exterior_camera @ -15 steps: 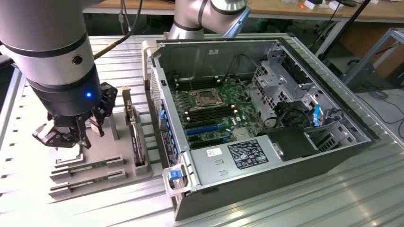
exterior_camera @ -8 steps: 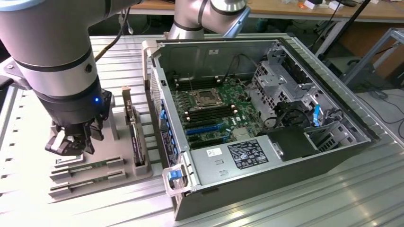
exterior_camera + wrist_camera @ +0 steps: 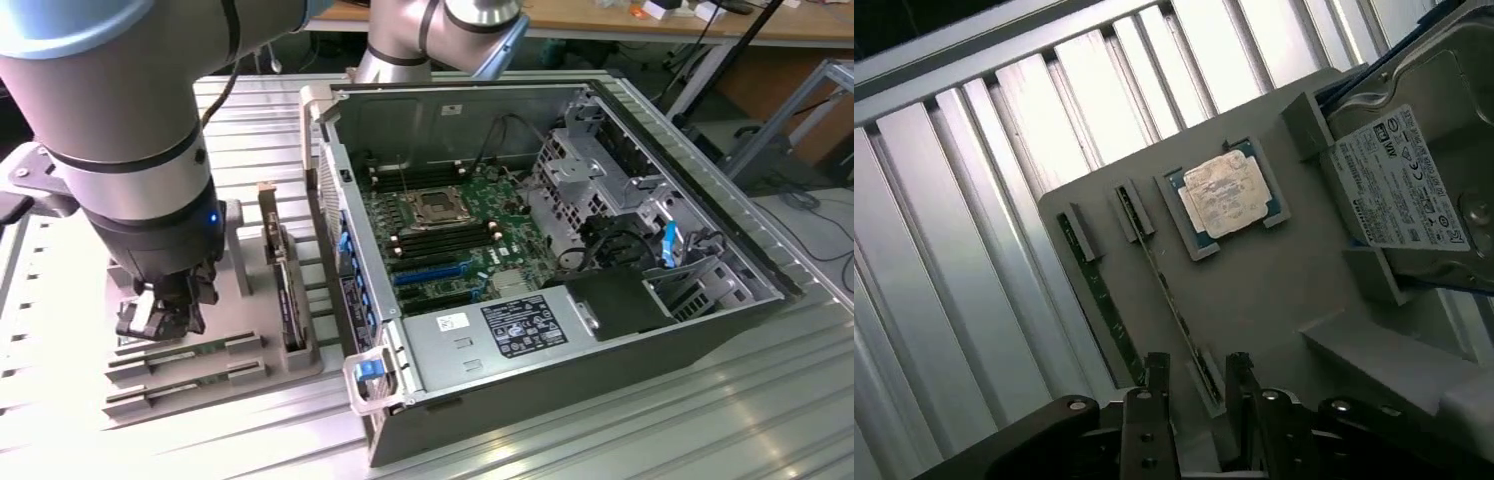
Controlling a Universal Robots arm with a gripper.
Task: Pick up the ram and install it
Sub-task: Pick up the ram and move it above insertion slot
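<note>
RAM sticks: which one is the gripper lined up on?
The ram beside the processor; its end sits between the open gripper's fingers. The other stick lies outside them.

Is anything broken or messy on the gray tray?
Nothing stands out. Both ram sticks sit on edge in their slots on the gray tray, the processor chip lies flat in its recess, and the hard drive sits in its holder. The open fingers hover over the tray, holding nothing.
</note>
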